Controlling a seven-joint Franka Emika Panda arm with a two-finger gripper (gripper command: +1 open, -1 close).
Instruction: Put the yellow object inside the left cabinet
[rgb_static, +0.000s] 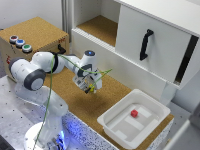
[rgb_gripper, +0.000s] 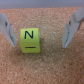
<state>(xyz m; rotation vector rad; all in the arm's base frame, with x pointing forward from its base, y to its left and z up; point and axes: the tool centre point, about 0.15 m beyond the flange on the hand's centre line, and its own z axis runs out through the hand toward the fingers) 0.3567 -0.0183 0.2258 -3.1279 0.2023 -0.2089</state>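
Far on the exterior view's left: cork box (rgb_static: 37, 32) with coloured buttons (rgb_static: 20, 43). Next, white arm (rgb_static: 42, 67), thin green cable (rgb_static: 55, 87) trailing along it. Open cabinet (rgb_static: 100, 26) behind, cork floor bare. At centre, gripper (rgb_static: 90, 88) low over the cork tabletop (rgb_static: 107, 92). In the wrist view, fingers (rgb_gripper: 7, 30) spread wide, yellow cube (rgb_gripper: 30, 40) marked "N" resting on cork between them, touching neither. Further right: closed white door (rgb_static: 150, 42) with black handle (rgb_static: 146, 44), then white tray (rgb_static: 115, 122) holding red cube (rgb_static: 134, 113).
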